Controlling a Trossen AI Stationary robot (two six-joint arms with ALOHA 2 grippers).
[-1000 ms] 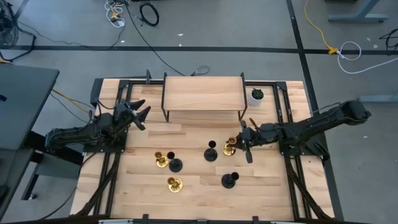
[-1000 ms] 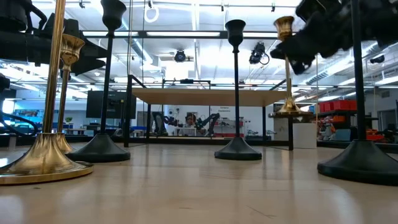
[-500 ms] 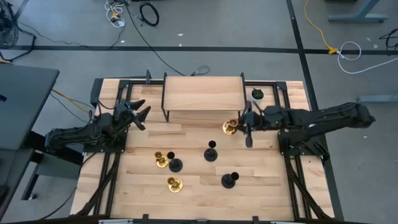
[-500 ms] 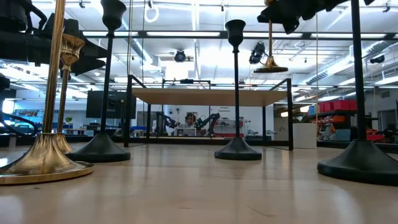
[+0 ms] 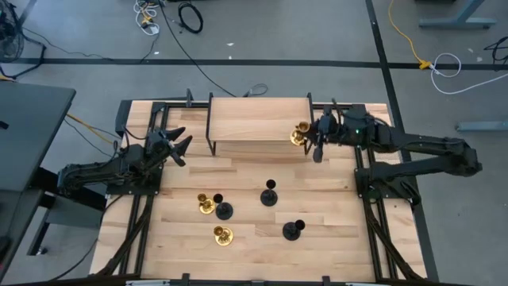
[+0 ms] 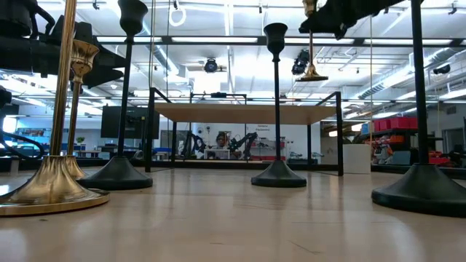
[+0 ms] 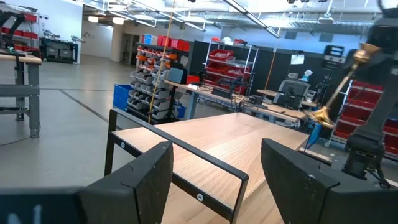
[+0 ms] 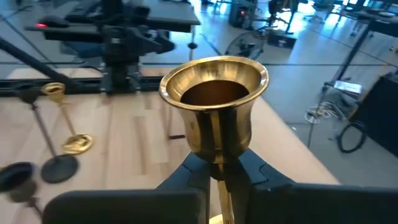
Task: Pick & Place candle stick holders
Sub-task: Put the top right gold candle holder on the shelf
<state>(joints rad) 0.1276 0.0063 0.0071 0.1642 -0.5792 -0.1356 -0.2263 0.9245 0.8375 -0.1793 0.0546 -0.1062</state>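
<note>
A gold candle stick holder [image 5: 299, 135] is clamped by its stem between the right fingers [image 8: 219, 172], lifted clear of the worktop [image 5: 246, 230] with its base just past the fingertips at the right end of the raised wooden shelf [image 5: 258, 119]. The left fingers [image 7: 155, 177] are spread with nothing between them, well apart from the remaining gold holders [image 5: 205, 203] and black holders [image 5: 270, 193], which are left standing on the worktop

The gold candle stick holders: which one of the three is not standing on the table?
The gold holder at the shelf's right end: the right pincer holds it in the air by its stem. The other two gold ones stand on the table.
</note>
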